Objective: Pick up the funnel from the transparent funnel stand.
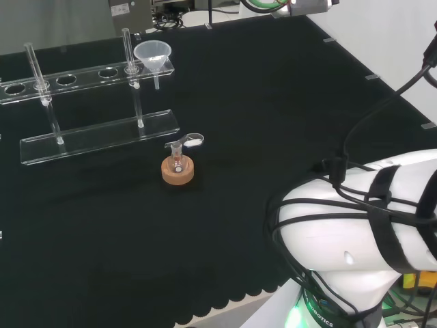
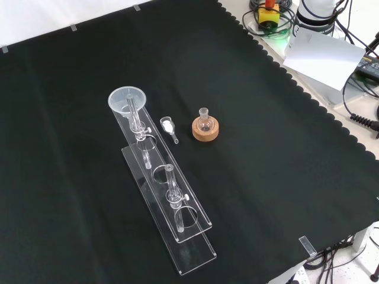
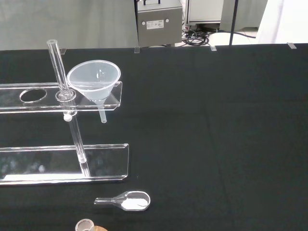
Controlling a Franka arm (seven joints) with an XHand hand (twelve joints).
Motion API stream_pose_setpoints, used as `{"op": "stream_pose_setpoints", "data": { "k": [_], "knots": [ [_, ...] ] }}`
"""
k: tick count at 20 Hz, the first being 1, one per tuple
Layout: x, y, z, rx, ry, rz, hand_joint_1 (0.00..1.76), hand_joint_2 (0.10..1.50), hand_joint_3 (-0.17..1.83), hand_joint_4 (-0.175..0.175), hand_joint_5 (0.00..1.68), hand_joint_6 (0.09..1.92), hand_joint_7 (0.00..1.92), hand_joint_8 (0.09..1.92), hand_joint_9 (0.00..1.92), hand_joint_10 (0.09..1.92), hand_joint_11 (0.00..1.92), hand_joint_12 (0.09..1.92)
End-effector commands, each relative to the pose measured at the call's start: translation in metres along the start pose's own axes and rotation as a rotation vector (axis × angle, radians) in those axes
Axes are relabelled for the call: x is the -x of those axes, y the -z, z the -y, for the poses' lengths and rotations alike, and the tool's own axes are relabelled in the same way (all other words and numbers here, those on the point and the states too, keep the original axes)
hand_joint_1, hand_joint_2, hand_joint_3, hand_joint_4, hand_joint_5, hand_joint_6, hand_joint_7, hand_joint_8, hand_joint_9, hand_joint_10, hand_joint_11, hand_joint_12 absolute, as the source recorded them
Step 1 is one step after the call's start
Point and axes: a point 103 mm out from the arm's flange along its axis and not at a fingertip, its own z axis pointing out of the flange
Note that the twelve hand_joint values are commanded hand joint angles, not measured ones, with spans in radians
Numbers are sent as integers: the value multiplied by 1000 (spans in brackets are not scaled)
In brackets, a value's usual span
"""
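we judge the reach has not begun, and we cannot tell how the hand is set. the funnel (image 1: 153,53) sits upright in the end hole of the transparent funnel stand (image 1: 89,140), at the end of the stand nearest the far edge of the cloth (image 2: 284,148) in the front view, its spout hanging through the upper shelf.

what could go wrong: a clear upright rod (image 3: 61,72) stands just beside the funnel's rim, so we think fingers closing from that side could strike it and drag or tip the whole light stand. lifting at a slant could catch the spout in the hole and carry the shelf up with it. a low approach could also sweep the small scoop (image 2: 169,126) or the little flask (image 2: 204,121) on its cork ring (image 2: 205,131), both near the stand's base.

the front view shows the stand's full run and its other open holes. the wrist view shows the spout below the shelf and white powder in the scoop. the head view shows the arm's white links (image 1: 362,232) near the cloth's near edge, well apart from the funnel.
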Motion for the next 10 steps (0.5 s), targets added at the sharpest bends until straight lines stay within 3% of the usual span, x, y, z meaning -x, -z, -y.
{"op": "stream_pose_setpoints", "data": {
  "k": [1,4,10],
  "knots": [
    [-1,0,-1,3,-4,8,93,1117,449,-6,189,87,19,480,188,642,60,1397],
    [-7,-1,-4,-2,-6,14,10,1187,428,2,171,87,1,441,154,636,24,1397],
    [-10,-7,-16,-11,-25,17,0,1199,418,4,170,87,0,434,150,636,20,1398]
  ]
}}
